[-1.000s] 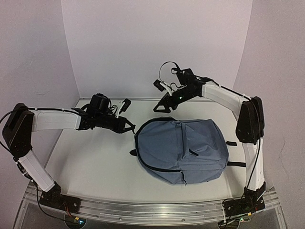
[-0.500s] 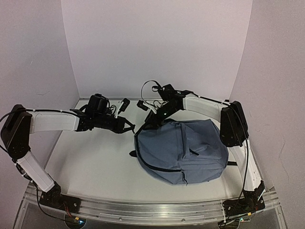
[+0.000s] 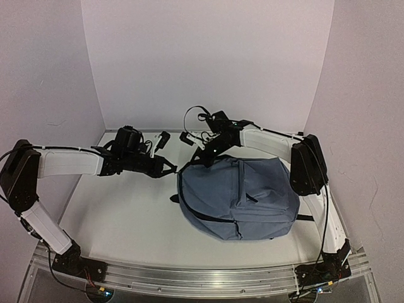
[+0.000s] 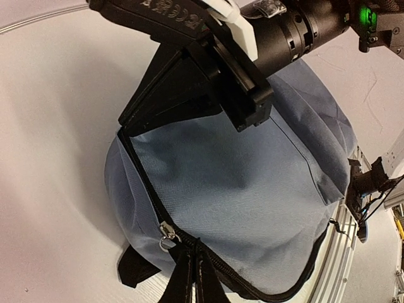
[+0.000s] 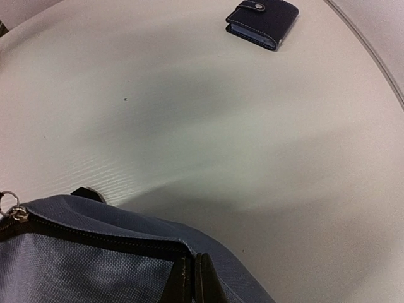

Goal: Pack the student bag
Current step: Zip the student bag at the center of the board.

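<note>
The student bag (image 3: 246, 196), slate-blue with black zippers, lies on the white table right of centre. My left gripper (image 3: 172, 168) reaches its left edge. In the left wrist view that gripper (image 4: 196, 246) is shut on the black pull tab on the metal slider's ring. My right gripper (image 3: 197, 158) is at the bag's far left corner. In the right wrist view it (image 5: 194, 259) is shut on the fabric edge of the bag (image 5: 76, 265) along the zipper. The left wrist view also shows the right gripper (image 4: 126, 121) pinching that corner.
A small dark navy wallet (image 5: 262, 22) with a snap tab lies on the table beyond the bag. Black straps (image 3: 307, 218) stick out at the bag's right side. White walls close in the table at the back and both sides.
My right gripper swung left and down from above the bag's far edge to its left corner and shut on the edge. The bag shifted slightly. The left arm barely moved.
</note>
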Tool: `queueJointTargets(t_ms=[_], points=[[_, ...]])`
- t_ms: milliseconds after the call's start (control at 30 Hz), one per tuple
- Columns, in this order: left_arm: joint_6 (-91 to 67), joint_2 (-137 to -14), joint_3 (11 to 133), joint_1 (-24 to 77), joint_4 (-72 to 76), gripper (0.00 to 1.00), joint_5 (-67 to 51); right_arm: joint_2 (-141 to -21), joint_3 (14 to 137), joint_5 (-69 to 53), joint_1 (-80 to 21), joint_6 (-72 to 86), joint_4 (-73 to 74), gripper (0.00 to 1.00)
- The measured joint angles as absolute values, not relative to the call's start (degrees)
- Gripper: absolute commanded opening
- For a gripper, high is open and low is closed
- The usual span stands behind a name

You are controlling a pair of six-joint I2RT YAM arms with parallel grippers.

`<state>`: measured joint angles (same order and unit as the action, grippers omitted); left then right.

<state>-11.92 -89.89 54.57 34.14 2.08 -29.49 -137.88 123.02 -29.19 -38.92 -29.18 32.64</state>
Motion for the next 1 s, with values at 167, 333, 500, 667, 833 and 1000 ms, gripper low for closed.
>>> queueJointTargets(t_ms=[167, 333, 500, 667, 833, 1000], points=[[-11.08, -89.82, 54.57, 37.5, 1.98, 0.0, -27.98, -137.88, 123.17, -21.9, -39.35, -26.29, 30.58, 0.0], [-10.55, -89.82, 54.5, 43.46, 2.05, 0.0, -26.7, -137.88, 124.26, -15.51, -39.11, -23.5, 29.76, 0.0], [-10.82, -89.73, 53.93, 46.32, 2.69, 0.0, -24.17, -138.18, 126.04, -11.9, -38.92, -21.62, 30.19, 0.0], [-11.07, -89.71, 53.93, 51.67, 2.44, 0.0, -23.39, -140.46, 127.98, -7.47, -38.3, -20.2, 29.2, 0.0], [-11.32, -90.39, 54.02, 55.22, 2.55, 0.0, -19.08, -141.37, 128.26, -6.18, -38.0, -19.23, 29.36, 0.0], [-12.18, -93.69, 55.07, 58.75, 3.24, 0.0, -15.36, -141.46, 128.66, -4.56, -38.02, -18.19, 29.83, 0.0]])
